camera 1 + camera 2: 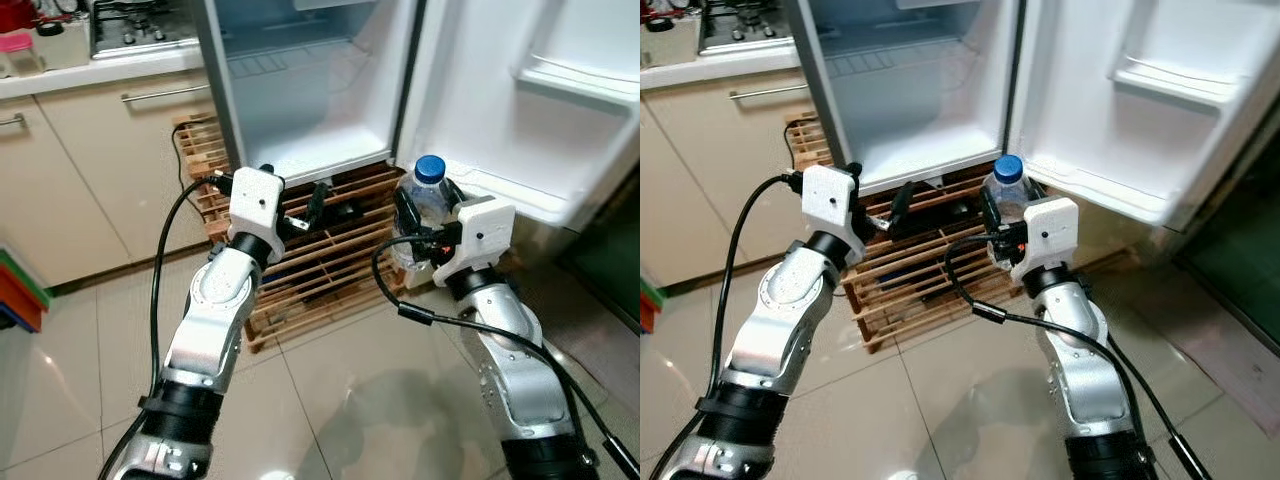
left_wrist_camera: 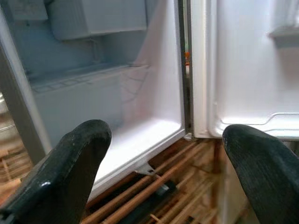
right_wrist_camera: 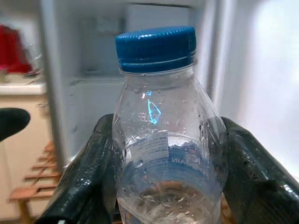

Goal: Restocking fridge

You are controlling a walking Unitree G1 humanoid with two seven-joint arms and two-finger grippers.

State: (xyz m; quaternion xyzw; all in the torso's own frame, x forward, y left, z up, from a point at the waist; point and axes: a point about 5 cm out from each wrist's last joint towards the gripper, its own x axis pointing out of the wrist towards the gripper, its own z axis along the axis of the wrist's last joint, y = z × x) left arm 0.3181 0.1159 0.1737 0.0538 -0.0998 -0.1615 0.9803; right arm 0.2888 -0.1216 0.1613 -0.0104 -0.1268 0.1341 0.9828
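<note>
Wooden slatted pallet (image 1: 320, 270) on tiled floor (image 1: 90, 350); gas hob (image 1: 135, 25), beige cabinets (image 1: 90, 160)

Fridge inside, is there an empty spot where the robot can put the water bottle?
Yes. The white fridge floor looks bare from the grey left wall to the door hinge. The door shelf also looks bare. The right gripper holds the clear blue-capped water bottle; the open left gripper hovers outside.
</note>
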